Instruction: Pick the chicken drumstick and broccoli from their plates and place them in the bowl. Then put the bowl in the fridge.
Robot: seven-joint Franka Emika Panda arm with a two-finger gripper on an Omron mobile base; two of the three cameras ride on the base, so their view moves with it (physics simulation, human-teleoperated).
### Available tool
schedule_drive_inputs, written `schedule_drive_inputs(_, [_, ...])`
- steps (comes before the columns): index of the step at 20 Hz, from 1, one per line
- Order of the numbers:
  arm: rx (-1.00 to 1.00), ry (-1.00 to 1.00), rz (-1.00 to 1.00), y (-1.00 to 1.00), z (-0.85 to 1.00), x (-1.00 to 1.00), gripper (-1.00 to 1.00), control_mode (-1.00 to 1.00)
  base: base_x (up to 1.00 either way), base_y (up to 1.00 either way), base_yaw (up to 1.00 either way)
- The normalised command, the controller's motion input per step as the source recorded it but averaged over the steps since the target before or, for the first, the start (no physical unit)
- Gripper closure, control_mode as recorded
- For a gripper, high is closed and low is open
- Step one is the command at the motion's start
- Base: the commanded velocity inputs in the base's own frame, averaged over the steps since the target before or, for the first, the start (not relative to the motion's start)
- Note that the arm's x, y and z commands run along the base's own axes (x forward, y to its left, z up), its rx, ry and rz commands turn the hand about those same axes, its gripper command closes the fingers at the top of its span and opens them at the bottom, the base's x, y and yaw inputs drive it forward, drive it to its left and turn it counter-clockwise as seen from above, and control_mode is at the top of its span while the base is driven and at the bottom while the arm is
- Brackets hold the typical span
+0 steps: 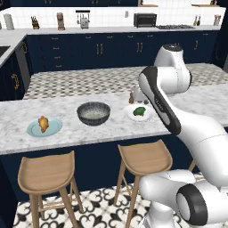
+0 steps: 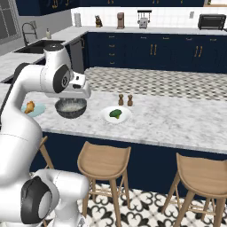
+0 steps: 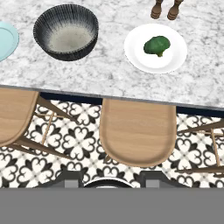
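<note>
Drumstick (image 1: 43, 123) on blue plate (image 1: 54, 129), broccoli (image 3: 156, 45) on white plate (image 3: 140, 59)

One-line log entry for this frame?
stage: pre-pick | drumstick: on blue plate | broccoli: on white plate | bowl: empty, on counter
</note>
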Motion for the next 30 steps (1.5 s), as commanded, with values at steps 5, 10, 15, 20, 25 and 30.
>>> schedule_drive_inputs(5, [0.0, 0.0, 0.0, 0.0, 0.0, 0.0, -1.0, 1.0, 0.0, 0.0, 0.0])
schedule_drive_inputs(10, [0.0, 0.0, 0.0, 0.0, 0.0, 0.0, -1.0, 1.0, 0.0, 0.0, 0.0])
schedule_drive_inputs(15, [0.0, 0.0, 0.0, 0.0, 0.0, 0.0, -1.0, 1.0, -0.06, 0.03, 0.0])
schedule_drive_inputs(20, [0.0, 0.0, 0.0, 0.0, 0.0, 0.0, -1.0, 1.0, -0.01, 0.54, -0.01])
schedule_drive_inputs(25, [0.0, 0.0, 0.0, 0.0, 0.0, 0.0, -1.0, 1.0, 0.01, 0.68, -0.02])
schedule_drive_inputs(30, [0.0, 0.0, 0.0, 0.0, 0.0, 0.0, -1.0, 1.0, 0.06, 0.36, -0.01])
